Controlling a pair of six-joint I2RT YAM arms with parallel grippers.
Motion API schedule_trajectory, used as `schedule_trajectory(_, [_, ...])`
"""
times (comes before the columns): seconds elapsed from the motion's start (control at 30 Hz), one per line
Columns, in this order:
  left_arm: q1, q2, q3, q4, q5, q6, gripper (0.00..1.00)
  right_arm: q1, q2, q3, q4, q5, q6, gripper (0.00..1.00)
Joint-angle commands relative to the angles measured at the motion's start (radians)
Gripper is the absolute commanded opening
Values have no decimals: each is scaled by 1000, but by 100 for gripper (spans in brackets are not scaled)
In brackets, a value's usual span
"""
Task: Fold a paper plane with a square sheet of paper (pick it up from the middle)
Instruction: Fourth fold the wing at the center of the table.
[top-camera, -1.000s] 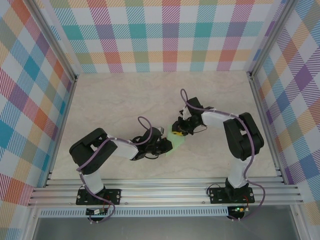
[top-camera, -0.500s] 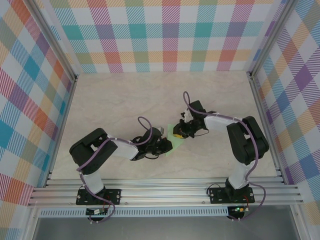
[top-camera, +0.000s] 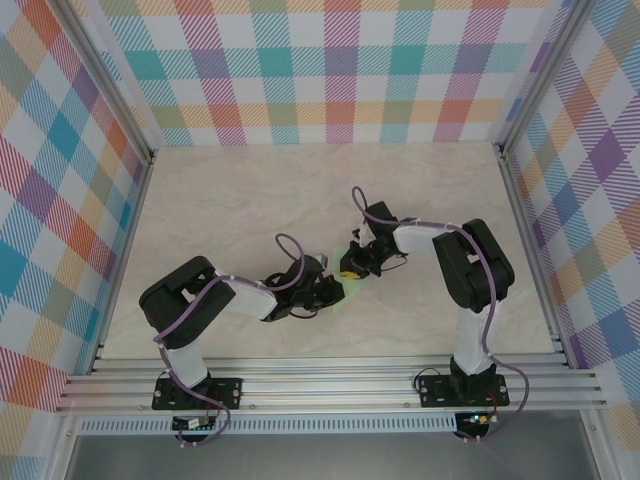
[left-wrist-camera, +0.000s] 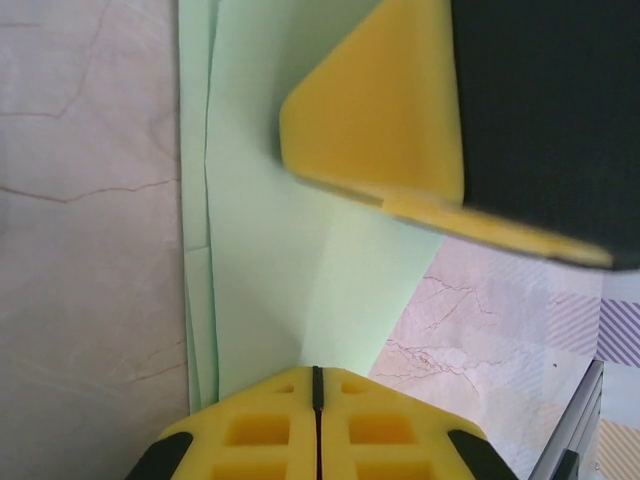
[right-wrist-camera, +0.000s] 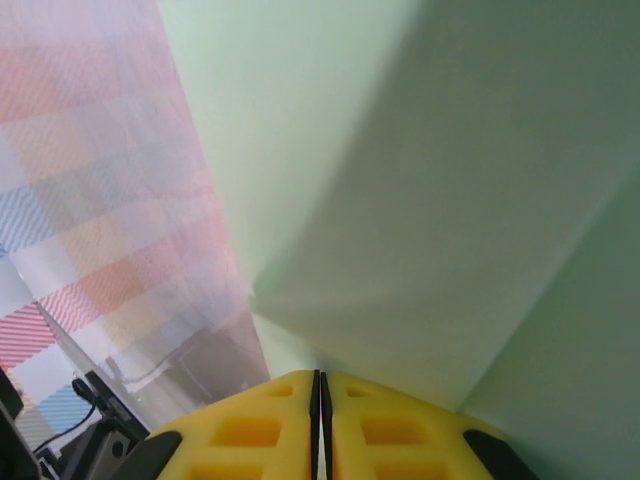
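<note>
The square sheet of paper (top-camera: 341, 262) is pale mint green and partly folded, at mid-table between my two grippers. Seen from the left wrist, the paper (left-wrist-camera: 290, 250) lies over the marble top with doubled layers along its left edge. A crease runs straight into my left gripper (left-wrist-camera: 317, 372), which is shut on its near end. The right gripper's yellow finger (left-wrist-camera: 380, 100) hangs over the far part. From the right wrist, the paper (right-wrist-camera: 450, 200) rises close ahead and my right gripper (right-wrist-camera: 318, 378) is shut just over it. From above, the left gripper (top-camera: 328, 290) and right gripper (top-camera: 350, 270) nearly touch.
The marble tabletop (top-camera: 240, 200) is bounded by aluminium rails and plaid walls (top-camera: 330, 70). Both arms bend inward toward the centre, the right arm's elbow (top-camera: 475, 265) off to the right.
The right arm has lowered its gripper toward the paper while its jaws closed. Less green paper shows from above. The left arm has stayed put.
</note>
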Motion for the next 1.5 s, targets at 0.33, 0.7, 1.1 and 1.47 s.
schedule_trajectory(0.33, [-18,61,-70,-205,-28,6,6,-166,124,157,15,71,-76,14])
schedule_trajectory(0.7, [-18,81,-49,-199,-14,7,6,-254,129,252,5,-21,-100,16])
schedule_trajectory(1.1, [-18,67,-29,-200,-3,12,6,-169,-88,13,102,-178,-45,19])
schedule_trajectory(1.47, [-19,57,-19,-210,15,29,6,-49,-8,-96,170,-148,18,16])
